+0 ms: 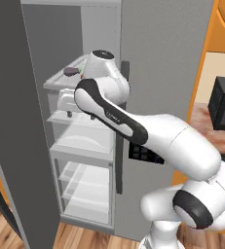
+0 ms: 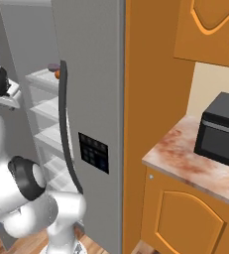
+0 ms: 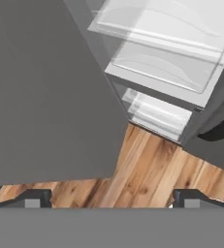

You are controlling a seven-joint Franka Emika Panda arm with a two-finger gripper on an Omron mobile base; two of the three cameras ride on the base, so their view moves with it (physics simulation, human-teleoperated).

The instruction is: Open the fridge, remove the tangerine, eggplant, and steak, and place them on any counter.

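Left base view: fridge (image 1: 153,58) door is open, eggplant (image 1: 71,71) and tangerine (image 2: 58,74) sit on its upper shelf, hand (image 3: 111,199) spread wide and empty, aimed at the floor below the shelves; tilt up level with that shelf before reaching in.

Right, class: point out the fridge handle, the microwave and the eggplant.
fridge handle (image 2: 63,119), right base view, middle of the dark bar.
microwave (image 2: 221,130), right base view, front face.
eggplant (image 1: 70,71), left base view, dark body on the top shelf.
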